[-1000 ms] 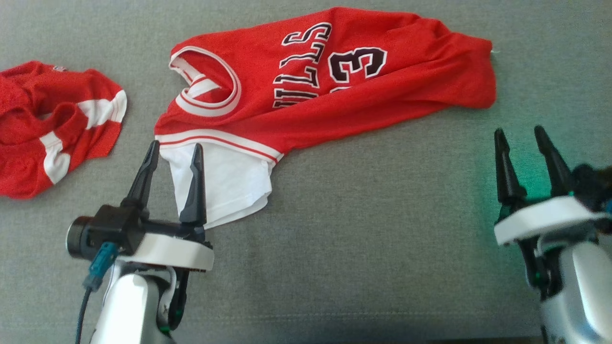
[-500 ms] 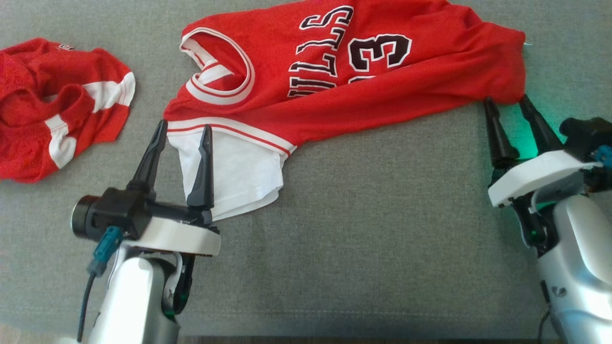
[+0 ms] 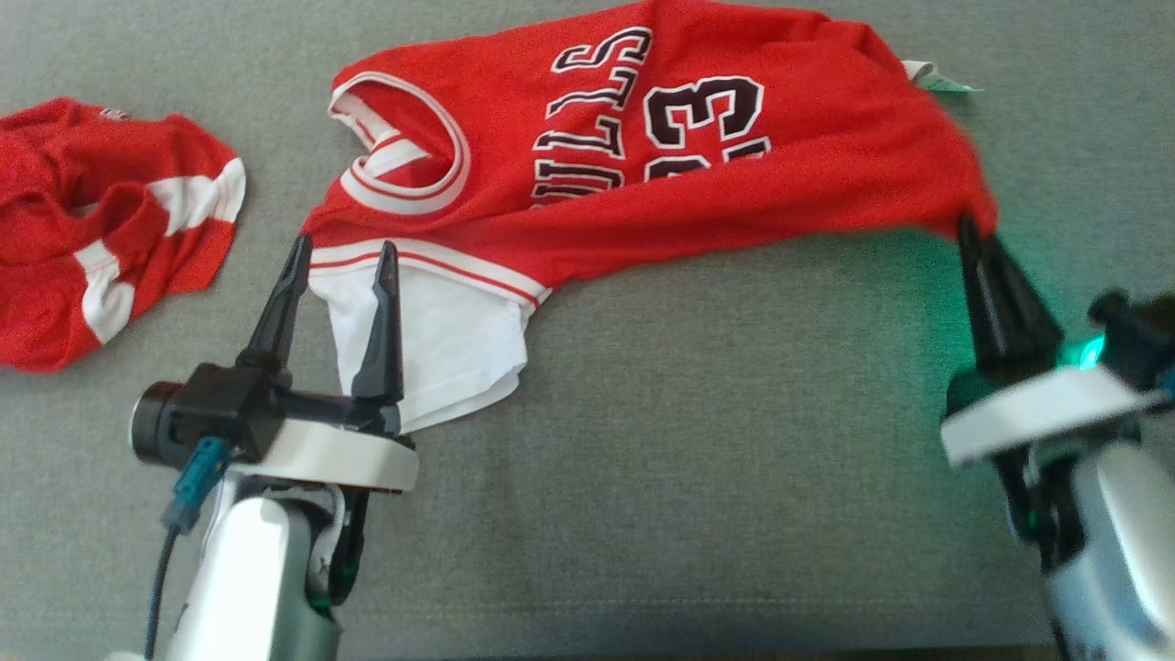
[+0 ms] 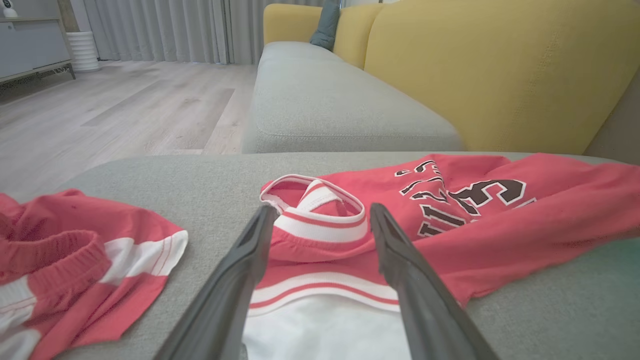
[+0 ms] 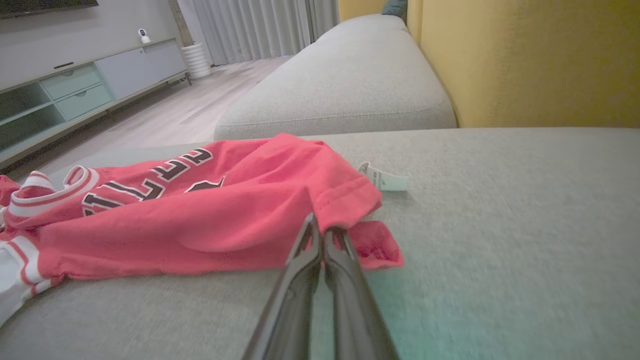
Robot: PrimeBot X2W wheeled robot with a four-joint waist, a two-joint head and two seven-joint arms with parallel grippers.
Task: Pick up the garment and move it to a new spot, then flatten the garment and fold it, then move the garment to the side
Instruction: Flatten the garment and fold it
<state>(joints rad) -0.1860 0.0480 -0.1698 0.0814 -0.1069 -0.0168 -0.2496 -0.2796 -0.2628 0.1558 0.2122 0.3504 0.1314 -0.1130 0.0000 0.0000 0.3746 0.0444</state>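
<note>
My right hand is clamped on the bottom corner of the jersey, which lies crumpled on the grey sofa cushion. My left hand stands apart over the white panel, gripping nothing. Risk: the pinch looks thin. A one-sided lift may slip the cloth or drag it bunched toward the red shorts.

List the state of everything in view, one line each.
red jersey, rumpled on the grey cushion, unfolded, hem corner pinched.
right end effector, shut on the red jersey's hem corner.
left end effector, open, over the white section, holding nothing.
red shorts, bunched in a heap, apart from the jersey.
tag, attached to the jersey, sticking out from the hem.
</note>
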